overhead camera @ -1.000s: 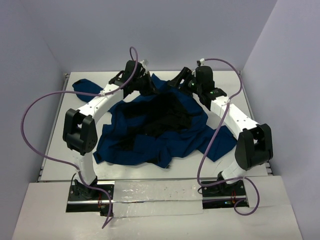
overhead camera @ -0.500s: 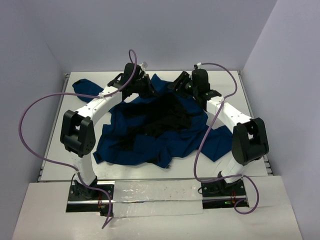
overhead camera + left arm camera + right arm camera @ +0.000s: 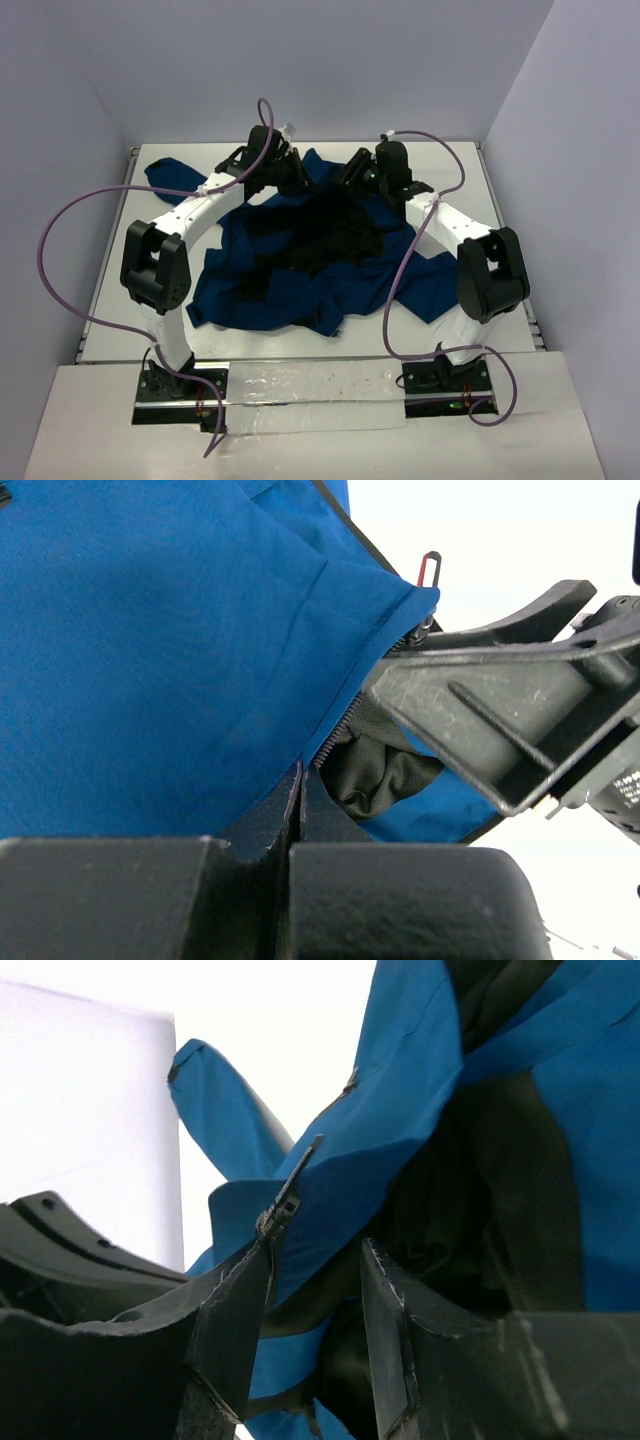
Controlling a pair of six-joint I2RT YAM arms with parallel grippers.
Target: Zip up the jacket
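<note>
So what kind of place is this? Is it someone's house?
Not a house, most likely a robot testing booth in a lab. Plain walls box in a white table, a left arm and a right arm are bolted to its near edge, and they work on a blue jacket.

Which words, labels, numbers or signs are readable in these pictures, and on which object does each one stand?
No text can be read in any view.
A small white print stands on the black body of the right gripper, at the right edge of the left wrist view: too small and cut off to read.
The large navy-blue fabric jacket: no label, brand or number is visible on it.
</note>
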